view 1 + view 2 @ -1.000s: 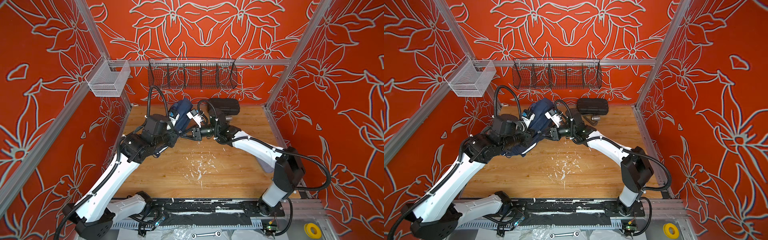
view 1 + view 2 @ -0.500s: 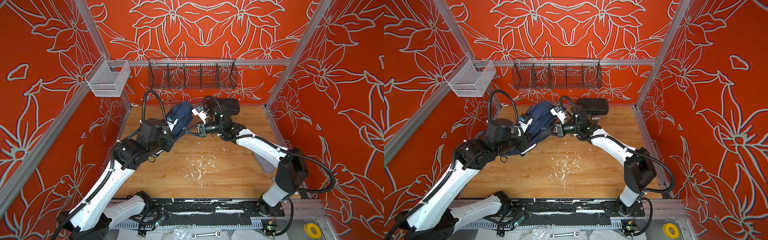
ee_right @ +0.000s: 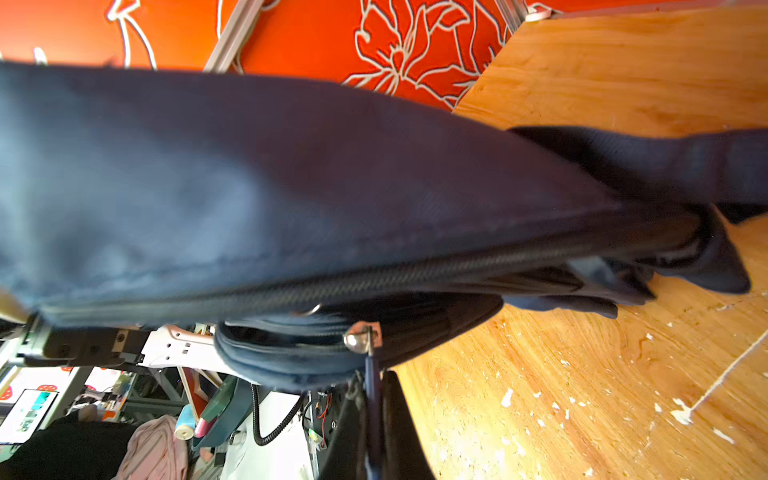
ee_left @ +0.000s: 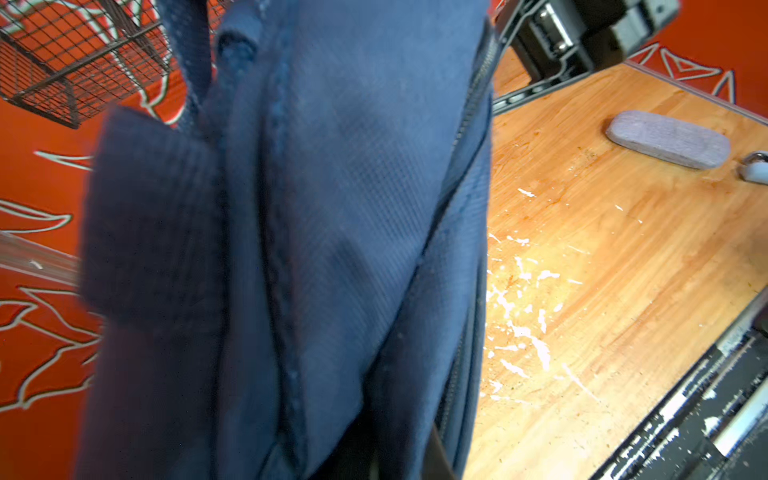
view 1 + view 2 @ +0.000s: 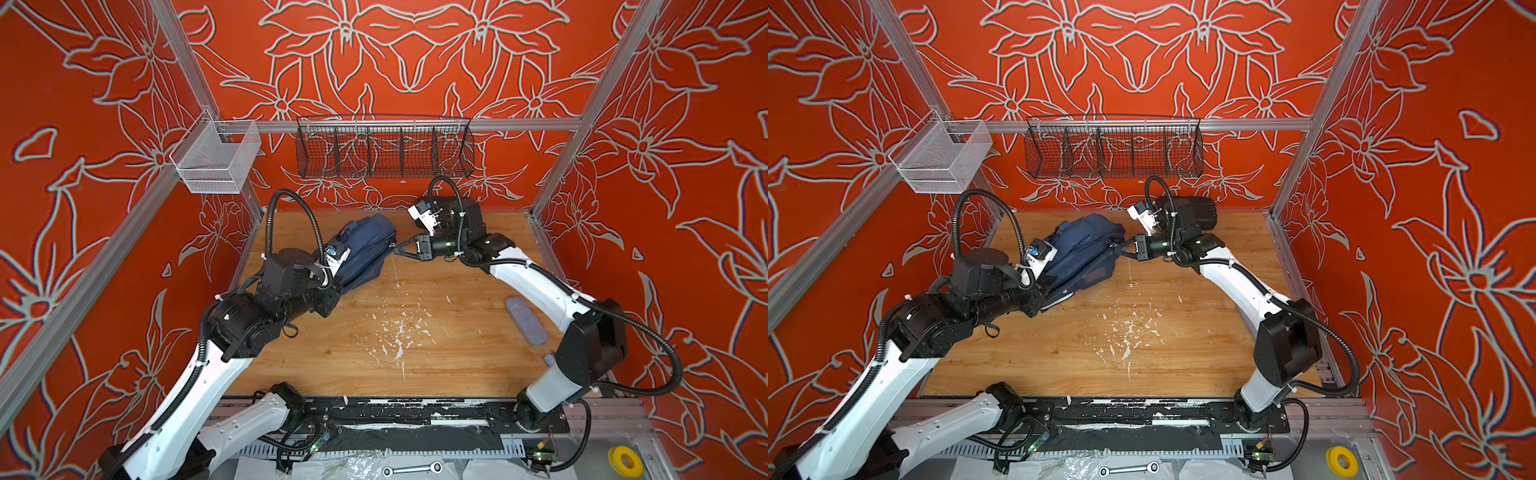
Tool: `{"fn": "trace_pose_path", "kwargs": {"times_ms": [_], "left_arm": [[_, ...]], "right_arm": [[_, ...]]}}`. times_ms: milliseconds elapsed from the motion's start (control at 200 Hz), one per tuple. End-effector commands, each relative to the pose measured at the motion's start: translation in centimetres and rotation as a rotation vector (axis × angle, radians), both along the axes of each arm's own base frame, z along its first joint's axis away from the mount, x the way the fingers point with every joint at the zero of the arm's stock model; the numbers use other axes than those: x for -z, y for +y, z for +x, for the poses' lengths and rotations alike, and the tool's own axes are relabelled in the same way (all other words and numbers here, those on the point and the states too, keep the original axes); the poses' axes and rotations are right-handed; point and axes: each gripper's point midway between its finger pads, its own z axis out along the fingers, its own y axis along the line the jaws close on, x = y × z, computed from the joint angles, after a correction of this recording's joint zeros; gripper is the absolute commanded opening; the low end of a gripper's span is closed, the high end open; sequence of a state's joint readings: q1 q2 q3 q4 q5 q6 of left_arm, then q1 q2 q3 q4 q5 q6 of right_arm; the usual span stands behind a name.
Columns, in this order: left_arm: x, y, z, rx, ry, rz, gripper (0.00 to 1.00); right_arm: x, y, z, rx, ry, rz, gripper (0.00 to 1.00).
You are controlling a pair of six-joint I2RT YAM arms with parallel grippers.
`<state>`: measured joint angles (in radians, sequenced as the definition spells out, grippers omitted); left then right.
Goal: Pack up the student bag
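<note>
In both top views the student bag point(image 5: 365, 245) point(image 5: 1084, 253) sags left of centre towards the back of the wooden table point(image 5: 415, 332), strung between the arms: the left gripper point(image 5: 337, 286) is buried under its lower edge and the right gripper point(image 5: 395, 248) is closed at its right-hand corner. In the left wrist view navy cloth fills the middle of the frame, with a dark finger point(image 4: 442, 457) just showing at the bottom edge, so that gripper reads as clamped on a fold of the bag; a grey pouch point(image 4: 669, 139) lies at upper right. In the right wrist view the fingers pinch the blue tab of the zip pull point(image 3: 362, 336), low centre. The bag looks soft, light and floppy, liable to fold; the zip tab and seamed edges seem the surest holds
</note>
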<state>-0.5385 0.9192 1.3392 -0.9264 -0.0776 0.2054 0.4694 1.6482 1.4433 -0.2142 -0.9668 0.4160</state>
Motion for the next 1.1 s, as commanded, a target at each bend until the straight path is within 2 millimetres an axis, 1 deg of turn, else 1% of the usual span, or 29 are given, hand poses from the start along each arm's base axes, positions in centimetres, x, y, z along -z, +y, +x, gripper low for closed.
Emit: {"fn": "trace_pose_path", "kwargs": {"times_ms": [0, 85, 135, 190, 240, 295, 330, 400, 435, 495, 520, 550, 610, 626, 701, 796, 876, 926, 1006, 1096], "left_arm": [[-2.4, -0.4, -0.5, 0.019, -0.054, -0.072, 0.0], [-3.6, -0.7, -0.5, 0.021, -0.091, -0.126, 0.0], [-4.2, -0.9, -0.5, 0.022, -0.111, -0.158, 0.0], [-4.8, -1.1, -0.3, 0.018, -0.128, -0.189, 0.0], [-5.1, -1.4, -0.1, 0.02, -0.131, -0.211, 0.0], [-5.1, -1.7, 0.3, 0.014, -0.115, -0.228, 0.0], [-4.9, -2.1, 0.6, 0.016, -0.097, -0.236, 0.0], [-4.3, -2.9, 1.5, 0.005, -0.06, -0.266, 0.0], [-4.1, -3.2, 1.8, 0.003, -0.047, -0.278, 0.0], [-3.9, -3.4, 2.5, -0.022, -0.036, -0.3, 0.0], [-3.9, -3.6, 2.6, -0.021, -0.034, -0.308, 0.0], [-4.1, -3.8, 2.7, -0.023, -0.035, -0.325, 0.0], [-4.4, -4.1, 2.9, -0.024, -0.034, -0.365, 0.0], [-3.7, -4.7, 3.5, -0.024, -0.008, -0.358, 0.0], [-3.0, -5.4, 4.3, -0.033, 0.03, -0.389, 0.0], [-2.2, -6.4, 5.2, -0.04, 0.074, -0.42, 0.0], [-1.7, -7.3, 5.9, -0.038, 0.098, -0.458, 0.0], [-1.5, -8.0, 6.3, -0.034, 0.12, -0.495, 0.0], [-2.0, -9.2, 6.6, -0.022, 0.147, -0.556, 0.0], [-4.0, -10.4, 6.8, -0.015, 0.147, -0.615, 0.0]], "right_arm": [[2.1, -0.8, 1.9, 0.01, 0.006, -0.055, 0.0], [5.3, -0.6, 1.9, -0.008, 0.068, -0.084, 0.0], [6.8, -0.5, 1.8, -0.017, 0.098, -0.086, 0.0], [8.1, -0.5, 2.2, -0.006, 0.11, -0.1, 0.0], [8.8, -0.5, 2.5, 0.001, 0.112, -0.115, 0.0], [8.8, -0.5, 2.9, 0.01, 0.101, -0.134, 0.0], [8.4, -0.6, 3.2, 0.015, 0.084, -0.143, 0.0], [7.4, -0.7, 3.6, 0.029, 0.043, -0.159, 0.06], [6.9, -0.9, 3.9, 0.039, 0.024, -0.17, 0.13], [6.3, -1.3, 4.2, 0.057, -0.005, -0.201, 0.3], [6.1, -1.6, 4.4, 0.068, -0.017, -0.218, 0.36], [6.1, -2.2, 4.6, 0.09, -0.028, -0.246, 0.4], [6.1, -3.6, 5.1, 0.142, -0.041, -0.294, 0.46], [6.1, -4.0, 5.2, 0.156, -0.041, -0.305, 0.48], [5.8, -6.2, 5.7, 0.243, -0.057, -0.36, 0.53], [4.9, -8.8, 5.5, 0.343, -0.096, -0.42, 0.59], [5.3, -11.0, 5.2, 0.436, -0.079, -0.472, 0.65], [6.0, -12.5, 4.9, 0.483, -0.05, -0.499, 0.67], [7.0, -14.5, 4.1, 0.53, -0.008, -0.528, 0.68], [7.8, -16.6, 3.4, 0.581, 0.022, -0.559, 0.68]]}}
